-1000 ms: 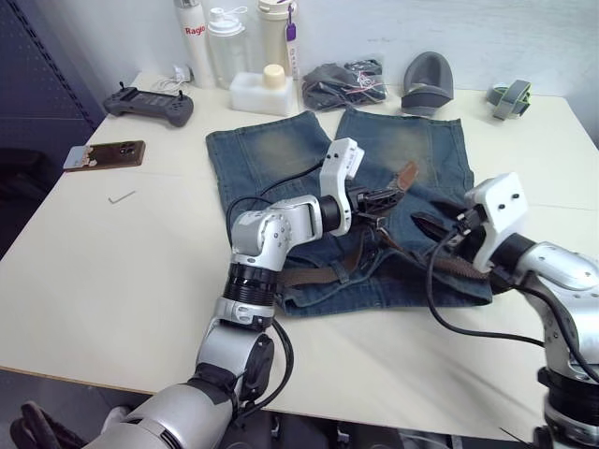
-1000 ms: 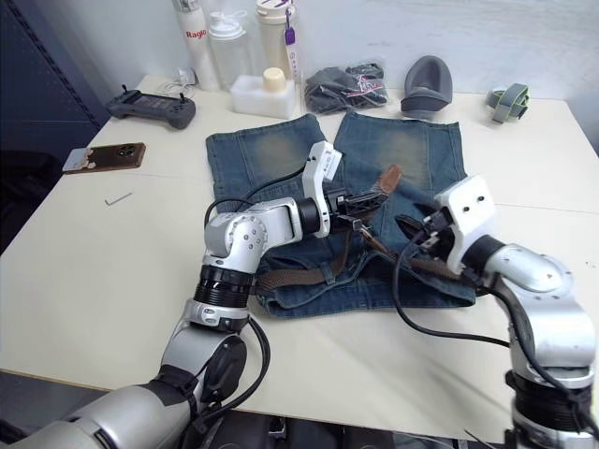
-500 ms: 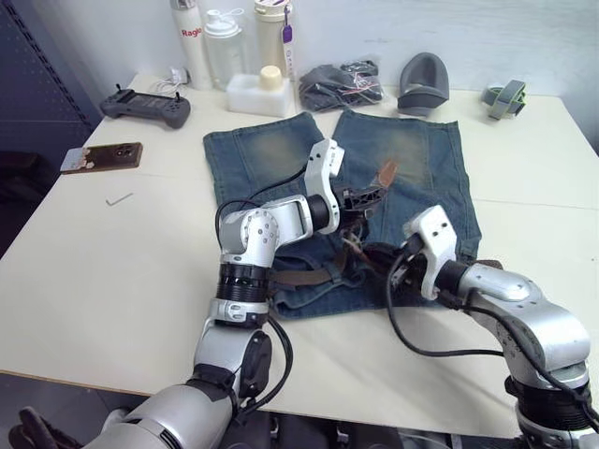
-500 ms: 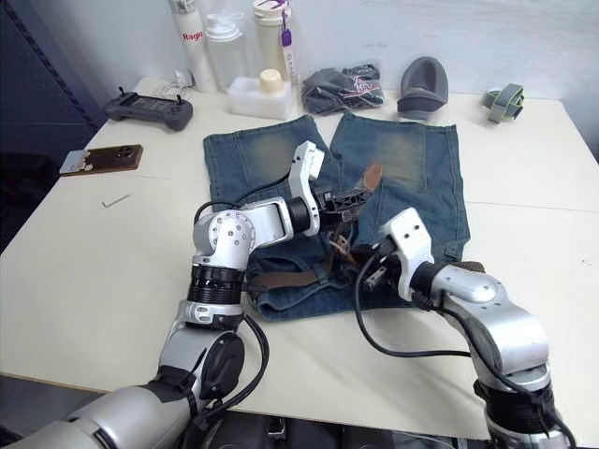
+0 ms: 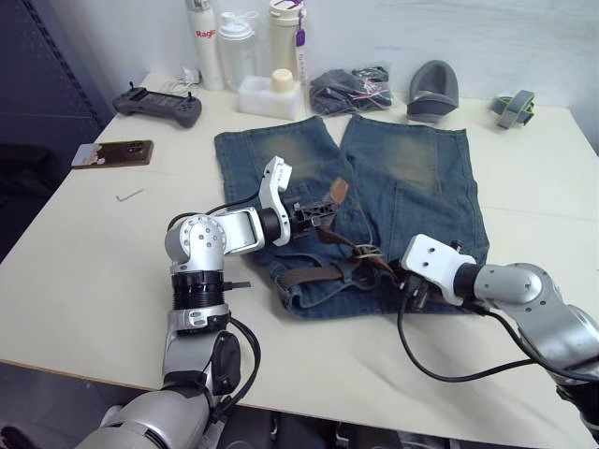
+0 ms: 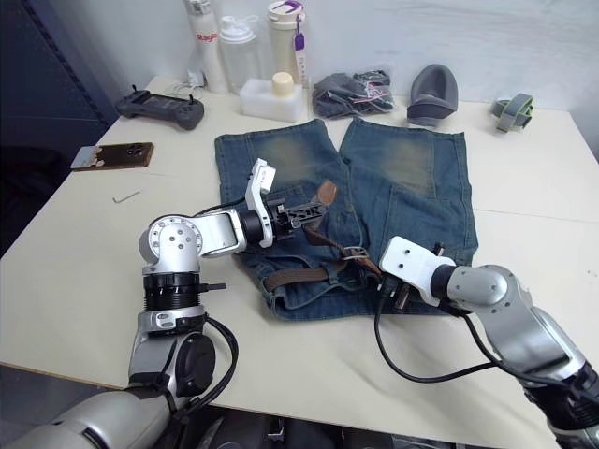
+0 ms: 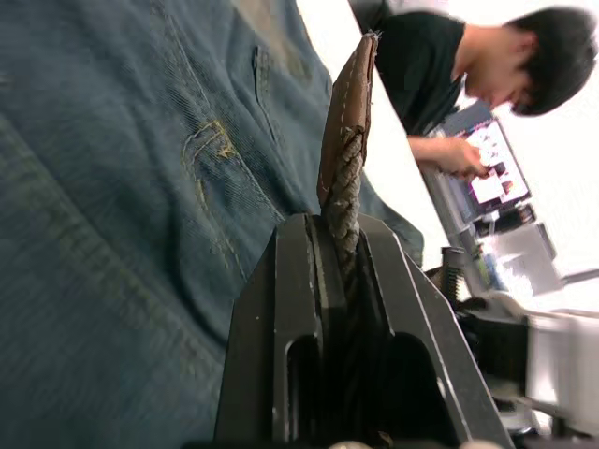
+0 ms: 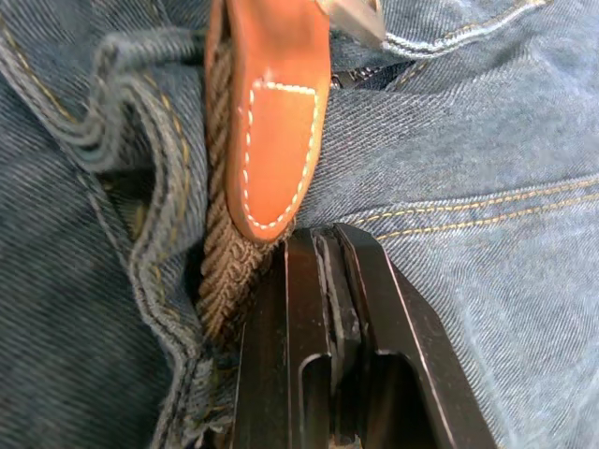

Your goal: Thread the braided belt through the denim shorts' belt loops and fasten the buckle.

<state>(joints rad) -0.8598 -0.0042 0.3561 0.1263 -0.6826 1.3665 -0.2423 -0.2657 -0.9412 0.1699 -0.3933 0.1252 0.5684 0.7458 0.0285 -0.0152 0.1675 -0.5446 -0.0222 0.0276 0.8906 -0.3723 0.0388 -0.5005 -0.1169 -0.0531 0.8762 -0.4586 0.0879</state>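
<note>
Presently: shorts [image 5: 402, 178] flat on surface [image 5: 84, 253], waistband nearest the robot. Belt [image 5: 323, 273] partly run along waistband. Left claw [image 5: 323, 213] clamped on the belt's tan tip [image 7: 348, 94], raised above the denim. Right claw [image 8: 323, 281] closed at waistband beside the leather buckle end [image 8: 271, 122]; grip on anything unclear. Buckle [image 6: 356, 253] unfastened; fastening remains, likely some loops too.
</note>
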